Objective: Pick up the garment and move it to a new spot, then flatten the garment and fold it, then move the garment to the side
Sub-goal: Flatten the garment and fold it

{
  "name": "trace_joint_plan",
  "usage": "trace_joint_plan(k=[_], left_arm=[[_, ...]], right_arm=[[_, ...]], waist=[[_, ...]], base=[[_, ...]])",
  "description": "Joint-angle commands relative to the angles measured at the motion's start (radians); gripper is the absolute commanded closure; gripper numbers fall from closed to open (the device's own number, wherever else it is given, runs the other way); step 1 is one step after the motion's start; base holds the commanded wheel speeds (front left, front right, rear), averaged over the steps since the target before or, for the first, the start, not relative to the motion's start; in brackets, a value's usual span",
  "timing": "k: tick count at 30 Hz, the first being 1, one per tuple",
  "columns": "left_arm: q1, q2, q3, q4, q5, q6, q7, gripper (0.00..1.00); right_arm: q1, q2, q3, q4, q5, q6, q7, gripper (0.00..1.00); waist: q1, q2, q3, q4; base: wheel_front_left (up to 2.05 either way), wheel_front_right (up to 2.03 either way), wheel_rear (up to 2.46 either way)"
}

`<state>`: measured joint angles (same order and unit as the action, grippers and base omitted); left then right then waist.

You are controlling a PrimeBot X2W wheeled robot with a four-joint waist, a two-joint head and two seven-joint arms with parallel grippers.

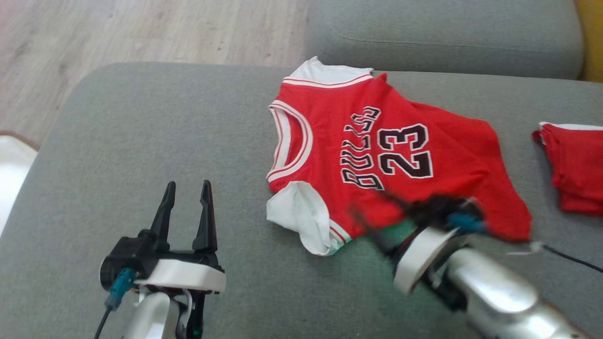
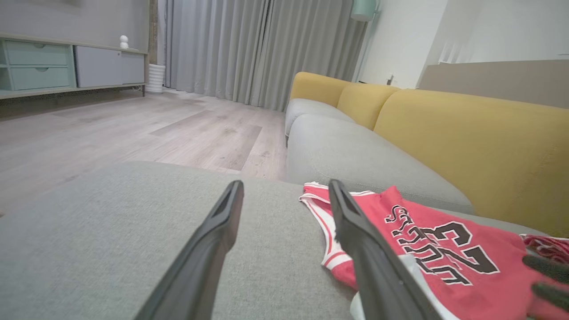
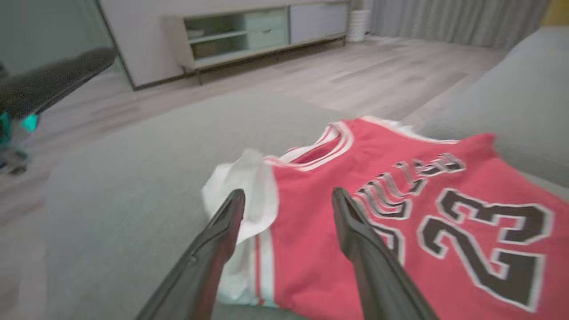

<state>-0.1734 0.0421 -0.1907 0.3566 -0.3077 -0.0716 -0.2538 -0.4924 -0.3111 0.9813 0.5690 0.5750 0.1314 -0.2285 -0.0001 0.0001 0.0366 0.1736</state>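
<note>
On the grey cushion (image 1: 141, 141), right of centre, the jersey (image 1: 377, 155) lies spread, light, limp and likely to bunch, best pinched at a sleeve or hem corner, with the right gripper (image 3: 288, 195) wide open and empty over its near edge and the left gripper (image 1: 187, 188) open and empty, well left.

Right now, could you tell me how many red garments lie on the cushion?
2: the jersey at centre, and a second garment at the head view's right edge, partly cut off; others may lie out of frame.
</note>
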Motion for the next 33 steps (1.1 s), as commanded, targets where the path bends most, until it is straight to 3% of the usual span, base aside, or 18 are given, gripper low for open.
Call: trace_joint_plan(k=[1,8,14,24,33], left_arm=[[-0.015,0.008,0.038,-0.042,0.007,-0.003,-0.008,0.0],[0.01,0.008,0.059,-0.079,0.009,-0.003,-0.008,0.0],[0.033,0.008,0.062,-0.094,0.004,-0.004,-0.008,0.0],[0.041,0.008,0.043,-0.105,-0.01,-0.004,-0.008,0.0],[-0.014,0.008,0.0,-0.078,-0.031,-0.005,-0.008,0.0]], right_arm=[[0.021,0.006,-0.088,-0.014,-0.012,-0.001,-0.022,0.0],[0.158,0.114,-0.601,-0.059,-0.201,-0.001,-0.033,0.0],[0.324,0.228,-0.846,-0.175,-0.376,-0.001,-0.033,0.0],[0.371,0.26,-0.877,-0.249,-0.449,-0.001,-0.033,0.0],[0.219,0.261,-0.636,-0.231,-0.406,-0.001,0.072,0.0]], waist=[[0.0001,-0.0001,-0.005,-0.017],[0.0001,-0.0001,-0.006,-0.074],[0.0001,-0.0001,-0.004,-0.1],[0.0001,-0.0001,0.015,-0.097],[0.0001,-0.0001,0.069,0.001]], base=[[0.0,0.0,0.0],[0.0,0.0,0.0],[0.0,0.0,0.0],[0.0,0.0,0.0],[0.0,0.0,0.0]])
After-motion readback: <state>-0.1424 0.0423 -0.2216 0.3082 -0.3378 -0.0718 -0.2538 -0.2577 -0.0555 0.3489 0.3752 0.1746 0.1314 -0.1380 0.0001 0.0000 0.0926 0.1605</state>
